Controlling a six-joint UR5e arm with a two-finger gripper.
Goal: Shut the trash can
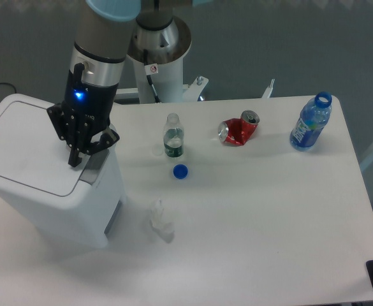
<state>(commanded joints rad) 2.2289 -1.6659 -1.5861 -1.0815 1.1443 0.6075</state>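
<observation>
The trash can [46, 197] is a big white boxy bin at the left of the table, its flat lid [27, 143] lying down on the body. A grey latch [94, 162] shows at the lid's right edge. My gripper [76, 157] points down over the lid's right end, just beside the latch, its black fingers drawn together with nothing between them. The fingertips are at or just above the lid surface; contact is hard to judge.
On the white table stand a small clear bottle [173, 137] without cap, a blue cap [180, 171], a crushed red can [238, 129], a blue bottle [310, 122] at far right and a crumpled white wrapper [160, 221]. The robot's base [157, 60] rises behind.
</observation>
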